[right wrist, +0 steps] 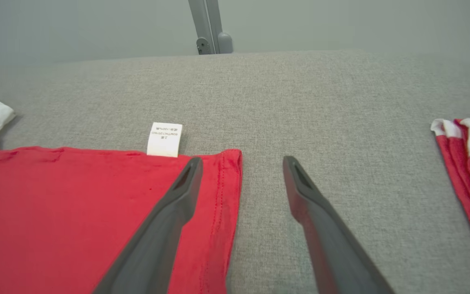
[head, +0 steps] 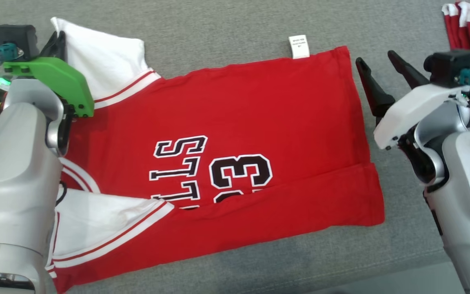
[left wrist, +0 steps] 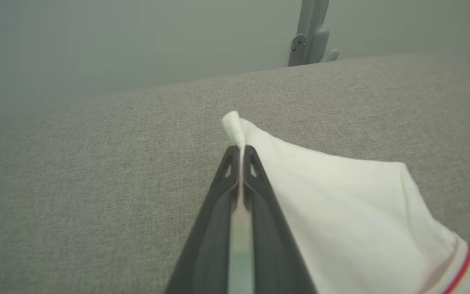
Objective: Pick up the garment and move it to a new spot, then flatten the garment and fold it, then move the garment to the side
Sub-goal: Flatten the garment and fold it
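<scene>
Across grey surface (head: pixel 218 24), jersey (head: pixel 259 110), hem rightward

A grey woven fabric surface (head: pixel 235 24) is spread across the whole work area, and a faint seam line (head: pixel 382 263) is seen running along it near the lower edge of the head view. A bunched red cloth with white stripes (head: pixel 467 24) is laid on this surface at the upper right corner of the head view, where it is cut off by the frame. In the right wrist view it is found at the right edge, gathered into several ridges. Beyond the far edge of the surface a grey metal upright (right wrist: pixel 210 28) with a small bracket at its foot is seen, blurred, against a plain pale grey background (left wrist: pixel 96 41).
</scene>
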Available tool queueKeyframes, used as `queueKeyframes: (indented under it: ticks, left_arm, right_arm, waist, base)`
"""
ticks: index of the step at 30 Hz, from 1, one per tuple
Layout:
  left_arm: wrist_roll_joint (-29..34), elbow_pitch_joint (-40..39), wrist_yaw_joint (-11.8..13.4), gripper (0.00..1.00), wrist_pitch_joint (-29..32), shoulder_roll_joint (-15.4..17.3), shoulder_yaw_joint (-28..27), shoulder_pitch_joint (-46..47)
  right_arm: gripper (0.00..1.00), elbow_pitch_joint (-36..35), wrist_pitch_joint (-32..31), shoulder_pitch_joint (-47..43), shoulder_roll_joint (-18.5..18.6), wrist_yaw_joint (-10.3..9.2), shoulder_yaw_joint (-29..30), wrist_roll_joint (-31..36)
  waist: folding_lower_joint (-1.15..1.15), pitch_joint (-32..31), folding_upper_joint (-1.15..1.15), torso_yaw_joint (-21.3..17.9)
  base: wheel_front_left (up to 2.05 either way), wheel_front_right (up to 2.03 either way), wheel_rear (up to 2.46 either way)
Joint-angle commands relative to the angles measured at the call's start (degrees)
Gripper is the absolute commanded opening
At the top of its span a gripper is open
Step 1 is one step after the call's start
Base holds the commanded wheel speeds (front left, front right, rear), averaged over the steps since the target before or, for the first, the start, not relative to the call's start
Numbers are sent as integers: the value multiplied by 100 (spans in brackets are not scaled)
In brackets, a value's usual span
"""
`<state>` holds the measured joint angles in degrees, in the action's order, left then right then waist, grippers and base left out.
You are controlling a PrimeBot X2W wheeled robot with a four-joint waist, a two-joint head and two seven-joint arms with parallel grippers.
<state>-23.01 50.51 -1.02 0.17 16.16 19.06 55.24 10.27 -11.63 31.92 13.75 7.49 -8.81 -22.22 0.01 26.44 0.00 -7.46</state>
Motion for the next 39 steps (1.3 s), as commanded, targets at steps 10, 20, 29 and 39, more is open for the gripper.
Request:
queueKeyframes:
  ticks: [10,20,29,39]
  left_arm:
    - [-126,-608,-51,0,-283,-260,120,-263]
    - [-214,-958,7,0,-275,-288,155,-353]
    - [-362,-1329,33,0,-490,-149,56,-741]
    - [-512,-2221,171,0,-594,35,-30,-1650]
  right_arm:
    - [100,1830,-604,1175,354,-1,-444,-81]
    - [40,2907,-772,1824,436,-1,-792,-333]
    - [0,3101,-402,1873,558,-2,-1142,-635]
    - [0,2413,95,1299,977,-2,-1486,-1164]
  waist:
    - [-1,-3,0,641]
    - [-1,65,0,813]
    - [-1,-121,0,803]
    - [-1,-569,0,788]
  base:
    - [0,0,0]
    - [0,0,0]
    - [0,0,0]
    - [0,0,0]
